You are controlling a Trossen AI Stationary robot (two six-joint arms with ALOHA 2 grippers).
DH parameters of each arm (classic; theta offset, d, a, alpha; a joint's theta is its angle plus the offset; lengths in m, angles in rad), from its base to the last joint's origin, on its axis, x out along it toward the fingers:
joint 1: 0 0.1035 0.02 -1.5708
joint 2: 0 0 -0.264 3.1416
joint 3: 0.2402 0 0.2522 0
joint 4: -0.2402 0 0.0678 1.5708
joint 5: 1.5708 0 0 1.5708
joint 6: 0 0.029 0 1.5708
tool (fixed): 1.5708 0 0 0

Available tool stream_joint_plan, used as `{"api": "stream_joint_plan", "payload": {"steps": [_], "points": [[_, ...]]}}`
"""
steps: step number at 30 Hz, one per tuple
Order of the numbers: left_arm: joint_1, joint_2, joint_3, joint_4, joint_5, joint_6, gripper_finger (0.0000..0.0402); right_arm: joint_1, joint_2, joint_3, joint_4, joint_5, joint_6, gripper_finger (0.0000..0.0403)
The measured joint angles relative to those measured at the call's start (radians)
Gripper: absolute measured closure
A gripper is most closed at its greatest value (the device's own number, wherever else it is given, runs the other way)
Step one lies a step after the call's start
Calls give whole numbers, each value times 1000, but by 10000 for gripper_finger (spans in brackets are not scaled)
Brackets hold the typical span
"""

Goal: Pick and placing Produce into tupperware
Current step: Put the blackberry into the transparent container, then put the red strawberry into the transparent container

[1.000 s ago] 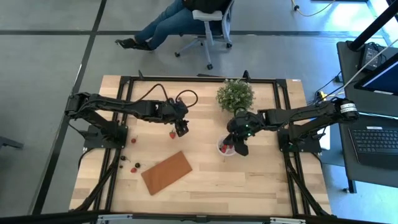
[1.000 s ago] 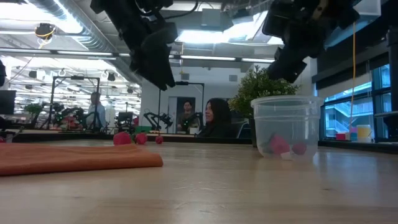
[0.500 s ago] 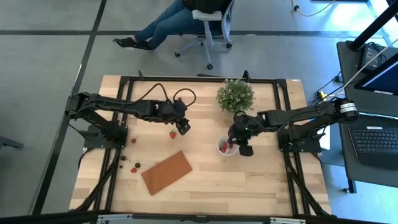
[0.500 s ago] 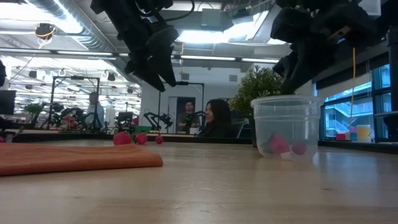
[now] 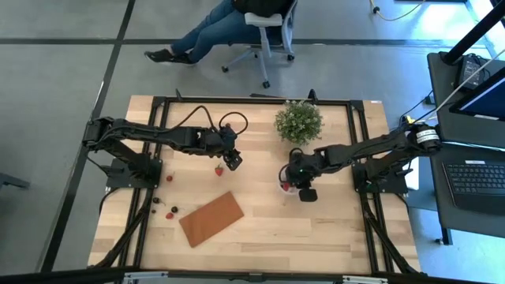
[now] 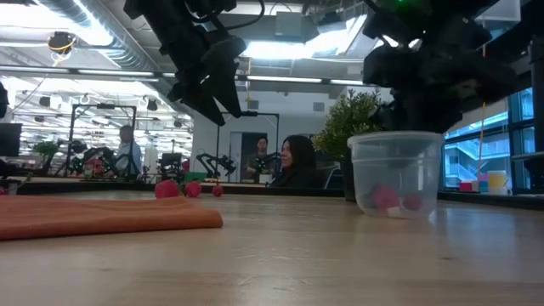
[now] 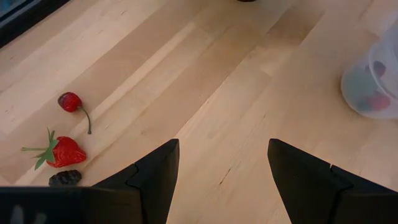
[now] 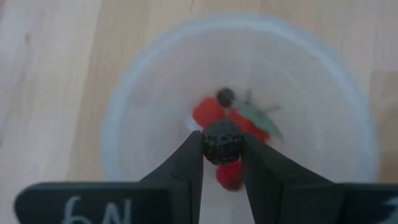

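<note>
The tupperware is a small clear round cup standing upright on the table, with red produce pieces on its bottom; it shows in the low view too. My right gripper hangs just over its mouth, shut on a dark berry. My left gripper is open and held above the table, touching nothing. Below and beside it lie a strawberry, a cherry and a dark berry. My right gripper pinches the dark berry's two sides between its two fingertips. The fingers come steeply from above, pointing down into the cup's mouth. The berry is lifted clear, over the red pieces in the cup.
A flat brown board lies near the front at the middle. More loose produce lies at the left by the frame. A green potted plant stands at the back, just behind the cup. People sit beyond the table's far edge.
My right gripper has come down onto the cup's mouth with the dark berry, rolling its wrist as it sank. My left gripper has stayed in place and rolled about its own pointing line.
</note>
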Motion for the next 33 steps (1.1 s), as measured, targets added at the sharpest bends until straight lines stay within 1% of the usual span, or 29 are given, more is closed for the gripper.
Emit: {"api": "stream_joint_plan", "payload": {"steps": [3,9,15,18,21,25,26,30,33], "points": [[0,0,0,0,0,0,164,3,6,0,0,0,1,306],[0,0,0,0,0,0,164,3,3,0,3,-1,6,270],[0,0,0,0,0,0,164,3,3,0,4,-3,5,246],[0,0,0,0,1,1,164,3,3,1,0,-3,4,225],[0,0,0,-1,27,13,164,3,3,37,-44,-2,7,197],[0,0,0,-15,86,22,164,-3,3,157,-154,11,8,170],[0,0,0,-33,94,-14,164,-5,3,192,-185,20,11,166],[0,0,0,-172,100,-271,164,-24,1,325,-276,36,30,161],[-18,0,0,-288,103,-388,164,-44,-17,381,-318,37,8,161]]}}
